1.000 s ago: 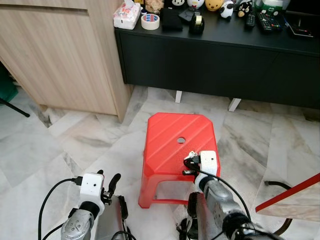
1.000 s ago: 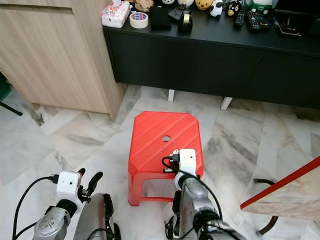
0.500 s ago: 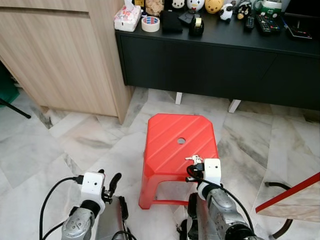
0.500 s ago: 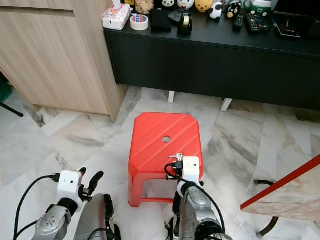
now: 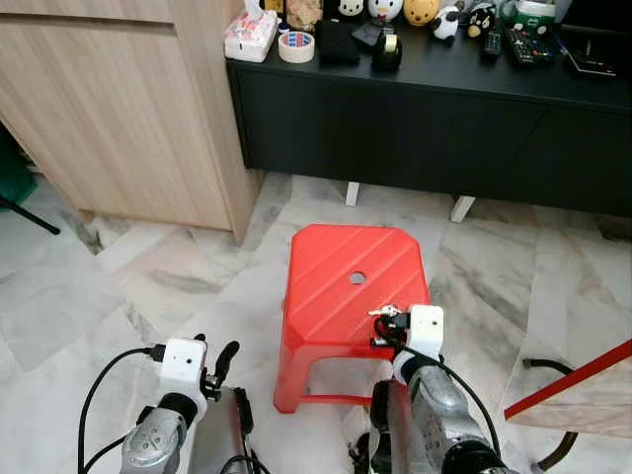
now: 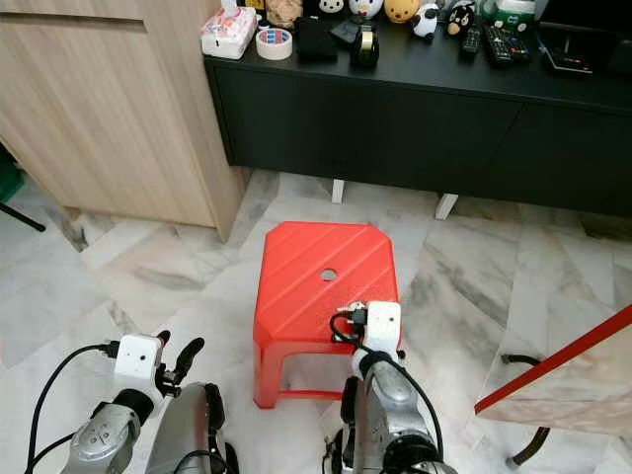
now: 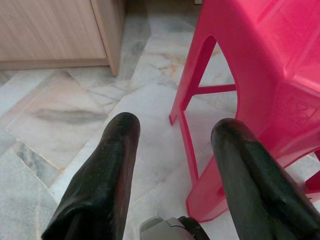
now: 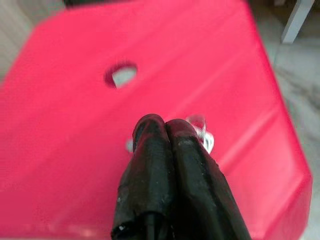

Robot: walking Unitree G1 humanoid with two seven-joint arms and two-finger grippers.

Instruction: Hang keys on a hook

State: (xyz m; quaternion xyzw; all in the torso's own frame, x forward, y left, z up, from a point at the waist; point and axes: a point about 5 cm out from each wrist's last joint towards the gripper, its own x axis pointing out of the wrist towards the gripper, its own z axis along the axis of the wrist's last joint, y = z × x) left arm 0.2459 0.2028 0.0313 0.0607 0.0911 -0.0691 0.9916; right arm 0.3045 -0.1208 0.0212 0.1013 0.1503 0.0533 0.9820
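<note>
Fingers point(image 8: 165, 145) of right gripper point(image 8: 166, 126) pressed together on keys point(image 8: 202, 131), now drawn back toward stool point(image 5: 336, 267) front edge; left gripper point(image 7: 172, 135) spread, idle.

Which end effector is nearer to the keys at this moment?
Right. The right end effector is closed on the keys just above the red stool. The left end effector hangs open beside the stool's seat, about level with it and apart from the keys.
</note>
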